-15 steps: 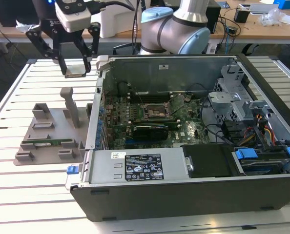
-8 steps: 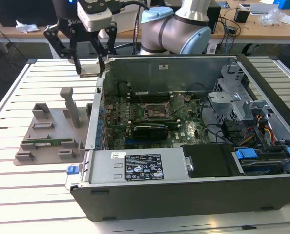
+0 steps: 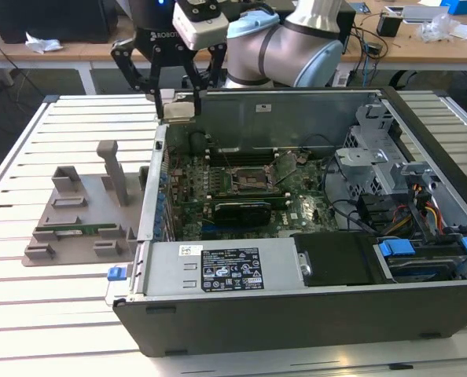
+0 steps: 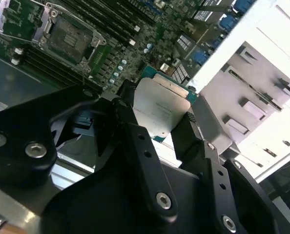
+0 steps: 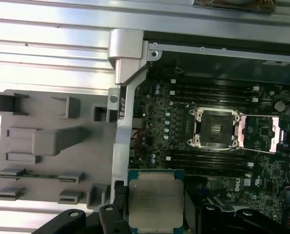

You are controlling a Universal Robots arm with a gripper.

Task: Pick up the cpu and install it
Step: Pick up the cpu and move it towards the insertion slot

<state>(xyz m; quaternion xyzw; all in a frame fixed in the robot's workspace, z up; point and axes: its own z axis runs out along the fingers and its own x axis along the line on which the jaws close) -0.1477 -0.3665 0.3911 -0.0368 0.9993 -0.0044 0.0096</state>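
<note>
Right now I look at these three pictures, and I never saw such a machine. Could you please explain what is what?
This is one robot arm with a black tool for grasping. One picture comes from a camera off the arm; the other two cameras ride near its wrist. On a slatted white table stand an open computer case and a grey parts holder. The tool is shut on the cpu, a flat silver square, held above the case near its wall. The socket on the green board is empty.
</note>
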